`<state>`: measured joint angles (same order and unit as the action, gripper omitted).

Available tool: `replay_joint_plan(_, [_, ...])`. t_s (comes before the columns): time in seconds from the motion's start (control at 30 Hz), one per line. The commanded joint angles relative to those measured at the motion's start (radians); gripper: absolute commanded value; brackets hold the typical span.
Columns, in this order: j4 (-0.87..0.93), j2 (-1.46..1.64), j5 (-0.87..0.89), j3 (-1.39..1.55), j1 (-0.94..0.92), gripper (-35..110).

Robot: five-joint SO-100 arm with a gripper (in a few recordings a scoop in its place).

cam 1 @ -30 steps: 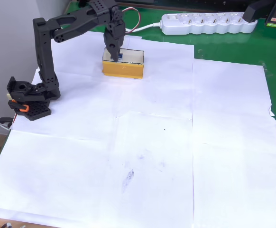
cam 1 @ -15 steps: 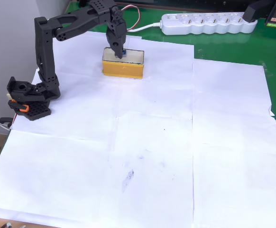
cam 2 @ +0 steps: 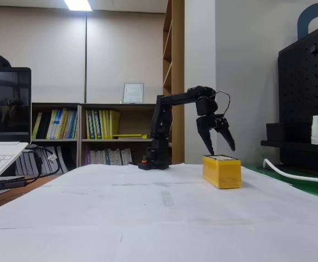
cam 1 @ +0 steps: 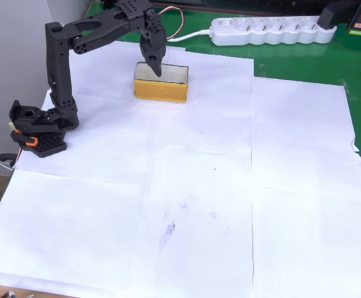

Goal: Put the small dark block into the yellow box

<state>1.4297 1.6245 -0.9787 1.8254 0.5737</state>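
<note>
The yellow box (cam 1: 160,90) stands on the white paper at the back of the table in the overhead view, its pale inside facing up. In the fixed view the yellow box (cam 2: 222,172) sits right of centre. My gripper (cam 1: 155,68) hangs over the box's left part. From the side, the gripper (cam 2: 222,149) is just above the box rim, open, with nothing between its fingers. The small dark block is hidden, below the gripper or inside the box.
A long white power strip (cam 1: 270,30) lies behind the box on the green mat. The arm's base (cam 1: 38,127) stands at the left edge of the paper. A laptop (cam 2: 0,136) sits at the left and a white cable (cam 2: 293,173) runs at the right.
The gripper shifted slightly over the box and its fingers parted. The blue patch of the block seen at the fingertips half a second ago no longer shows.
</note>
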Motion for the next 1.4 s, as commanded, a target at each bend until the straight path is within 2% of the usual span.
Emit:
replay_joint_plan(0.0, [0.011,-0.156,-0.049,0.012,-0.015,36])
replay_joint_plan(0.2, [0.018,-0.360,-0.186,-0.011,-0.133,36])
replay_joint_plan(0.3, [-0.037,-0.546,-0.275,-0.133,-0.230,36])
replay_joint_plan(0.4, [-0.009,-0.767,-0.377,-0.262,-0.321,36])
replay_joint_plan(0.6, [-0.101,-1.143,-0.449,-0.693,-0.439,36])
replay_joint_plan(0.7, [-0.241,-1.278,-0.434,-1.000,-0.477,35])
replay_joint_plan(0.8, [-0.370,-1.450,-0.434,-1.302,-0.512,7])
replay_joint_plan(1.03, [-0.169,-1.683,-0.451,-1.562,-0.538,0])
replay_joint_plan(1.17, [-0.178,-1.761,-0.462,-1.703,-0.558,0])
replay_joint_plan(1.23, [-0.184,-1.775,-0.437,-1.721,-0.552,0])
replay_joint_plan(1.37, [-0.055,-1.809,-0.471,-1.721,-0.541,0])
